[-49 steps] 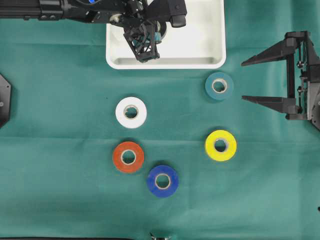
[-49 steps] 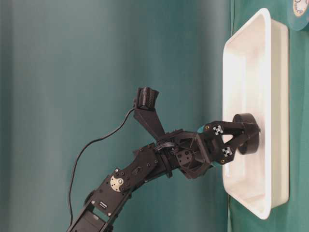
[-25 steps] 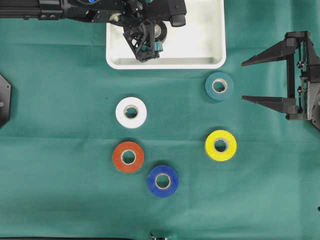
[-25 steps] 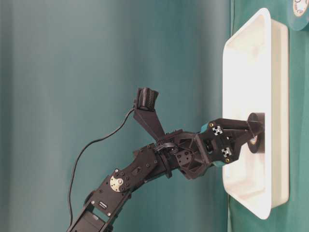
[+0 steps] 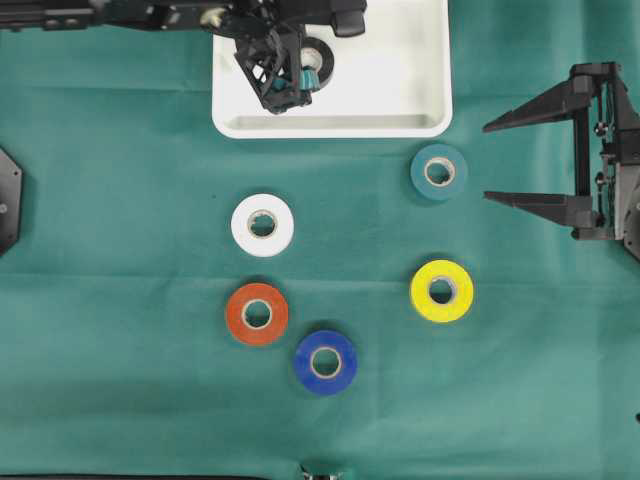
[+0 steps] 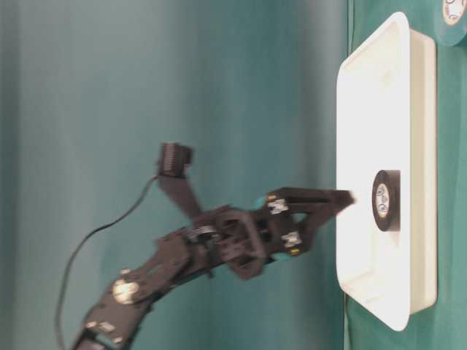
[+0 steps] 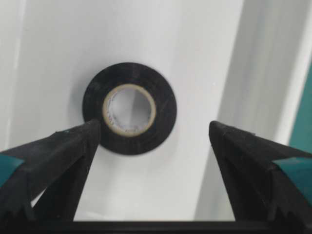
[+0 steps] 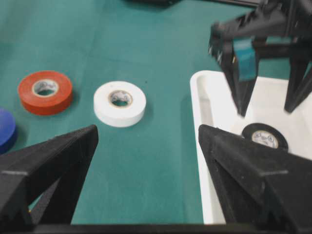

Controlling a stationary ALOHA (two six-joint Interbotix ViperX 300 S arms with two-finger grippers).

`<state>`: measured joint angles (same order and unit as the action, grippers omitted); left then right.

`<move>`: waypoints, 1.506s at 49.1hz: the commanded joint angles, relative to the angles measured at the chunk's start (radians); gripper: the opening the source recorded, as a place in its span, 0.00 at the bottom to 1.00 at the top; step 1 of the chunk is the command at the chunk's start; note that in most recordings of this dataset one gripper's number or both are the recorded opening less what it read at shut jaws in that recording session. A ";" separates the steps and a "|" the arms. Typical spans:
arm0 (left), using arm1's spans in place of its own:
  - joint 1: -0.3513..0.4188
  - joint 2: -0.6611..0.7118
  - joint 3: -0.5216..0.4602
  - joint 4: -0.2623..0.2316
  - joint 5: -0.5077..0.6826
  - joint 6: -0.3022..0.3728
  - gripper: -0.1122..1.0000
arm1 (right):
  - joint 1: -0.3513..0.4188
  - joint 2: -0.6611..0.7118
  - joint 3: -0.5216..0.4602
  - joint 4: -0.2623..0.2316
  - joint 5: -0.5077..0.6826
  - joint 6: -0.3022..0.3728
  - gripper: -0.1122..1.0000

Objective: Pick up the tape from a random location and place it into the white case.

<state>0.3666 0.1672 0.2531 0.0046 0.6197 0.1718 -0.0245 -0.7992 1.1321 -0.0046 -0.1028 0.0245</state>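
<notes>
The black tape roll (image 7: 129,115) lies flat in the white case (image 5: 400,100), free below the left gripper (image 7: 153,141), whose jaws are spread wide, so it looks deliberately released. The right gripper (image 8: 146,161) is also spread wide and holds nothing.

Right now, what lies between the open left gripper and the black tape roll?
Only bare white case floor; left gripper hangs open above black tape roll, per wrist view.

The left arm reaches in from the 10 o'clock corner of the overhead view. Its tool (image 5: 285,75) points down with jaws spread wide, gripping nothing. The right tool (image 5: 500,160) sits at 3 o'clock, level, pointing toward 9 o'clock, jaws wide apart and empty.
</notes>
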 commanded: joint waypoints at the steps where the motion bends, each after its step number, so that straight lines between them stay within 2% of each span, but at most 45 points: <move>1: -0.006 -0.067 -0.038 -0.002 0.043 -0.002 0.99 | 0.000 -0.003 -0.025 0.002 -0.006 0.002 0.93; 23: -0.038 -0.213 -0.147 -0.002 0.213 -0.005 0.99 | -0.002 -0.003 -0.026 0.002 -0.006 0.002 0.93; 31: -0.038 -0.256 -0.144 -0.002 0.224 -0.005 0.99 | -0.002 -0.003 -0.026 0.002 -0.009 0.002 0.93; 53: -0.058 -0.262 -0.135 -0.002 0.232 -0.005 0.99 | -0.002 -0.003 -0.029 0.002 -0.008 0.002 0.93; 63: -0.103 -0.284 -0.132 -0.002 0.241 -0.005 0.99 | -0.002 -0.003 -0.034 0.002 -0.005 0.002 0.93; 74: -0.207 -0.324 -0.101 -0.002 0.247 -0.014 0.99 | -0.002 -0.003 -0.037 0.002 -0.005 0.002 0.93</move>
<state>0.1948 -0.1258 0.1549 0.0046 0.8698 0.1626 -0.0245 -0.8023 1.1229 -0.0031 -0.1028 0.0245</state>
